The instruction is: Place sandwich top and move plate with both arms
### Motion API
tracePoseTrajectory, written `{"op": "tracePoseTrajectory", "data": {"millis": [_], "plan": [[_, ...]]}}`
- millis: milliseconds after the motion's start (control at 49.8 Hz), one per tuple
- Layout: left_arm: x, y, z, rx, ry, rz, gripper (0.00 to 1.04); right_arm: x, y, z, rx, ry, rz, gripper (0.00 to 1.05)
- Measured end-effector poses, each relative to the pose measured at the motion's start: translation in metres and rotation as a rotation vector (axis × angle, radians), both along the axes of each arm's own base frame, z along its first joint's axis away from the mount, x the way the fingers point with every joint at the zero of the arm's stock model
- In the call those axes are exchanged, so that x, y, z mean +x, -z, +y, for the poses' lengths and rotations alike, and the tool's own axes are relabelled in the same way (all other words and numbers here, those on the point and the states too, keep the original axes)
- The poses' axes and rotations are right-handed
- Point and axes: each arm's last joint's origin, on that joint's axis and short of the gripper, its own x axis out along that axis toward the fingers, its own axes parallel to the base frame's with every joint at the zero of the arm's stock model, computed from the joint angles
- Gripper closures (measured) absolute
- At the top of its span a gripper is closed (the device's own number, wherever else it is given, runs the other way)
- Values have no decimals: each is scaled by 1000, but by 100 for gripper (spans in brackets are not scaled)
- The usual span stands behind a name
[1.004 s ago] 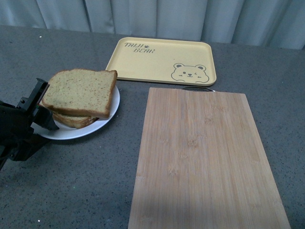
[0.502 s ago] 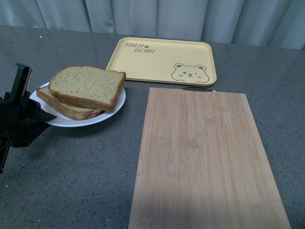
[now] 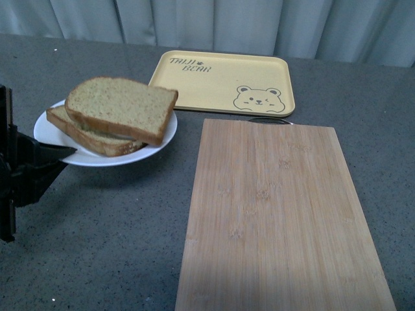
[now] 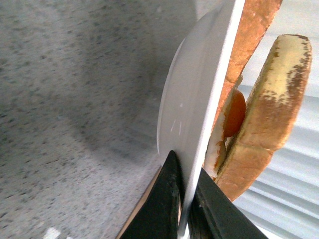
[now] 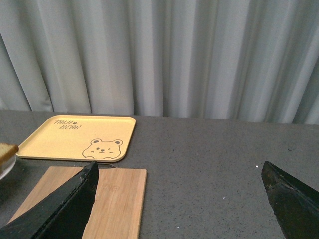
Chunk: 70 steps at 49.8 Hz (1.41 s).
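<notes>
Lifted and carried toward cutting board (image 3: 275, 214) since a second back: plate (image 3: 104, 160), left of board, rim pinched by left gripper (image 4: 185, 199) to keep sandwich top (image 3: 123, 107) level on egg slice (image 3: 84, 136); right gripper (image 5: 178, 169) spread wide, empty, presumably awaiting a two-arm hold.

Front, right-wrist views: shared yellow tray (image 3: 220, 83)

A dark grey, finely speckled surface (image 3: 97, 259) fills the scene. Along the far edge of the surface hangs a pale grey-white curtain (image 3: 214, 23) in vertical folds, closing off whatever lies behind it. Soft, even light falls across the surface, leaving only faint shadows.
</notes>
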Motion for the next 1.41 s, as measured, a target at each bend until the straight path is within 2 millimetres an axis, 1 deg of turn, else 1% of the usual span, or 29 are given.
{"op": "tracePoseTrajectory", "data": {"millis": [201, 301, 342, 502, 603, 703, 804, 924, 1025, 1225, 1406], "plan": [[5, -10, -2, -22, -8, -103, 101, 0, 0, 0, 0, 0, 0, 9], [19, -17, -14, -36, 26, -147, 101, 0, 0, 0, 0, 0, 0, 9], [31, -21, -24, -44, 47, -159, 101, 0, 0, 0, 0, 0, 0, 9], [67, -29, -52, -49, 121, -175, 101, 0, 0, 0, 0, 0, 0, 9], [99, -31, -76, -42, 190, -156, 101, 0, 0, 0, 0, 0, 0, 9], [119, -32, -89, -40, 216, -144, 101, 0, 0, 0, 0, 0, 0, 9], [151, -35, -105, -33, 220, -142, 101, 0, 0, 0, 0, 0, 0, 9], [173, -34, -113, -20, 202, -125, 101, 0, 0, 0, 0, 0, 0, 9], [185, -29, -117, -23, 203, -112, 101, 0, 0, 0, 0, 0, 0, 9], [197, -17, -124, -27, 229, -72, 101, 0, 0, 0, 0, 0, 0, 9], [202, -6, -131, -15, 236, -16, 101, 0, 0, 0, 0, 0, 0, 9]]}}
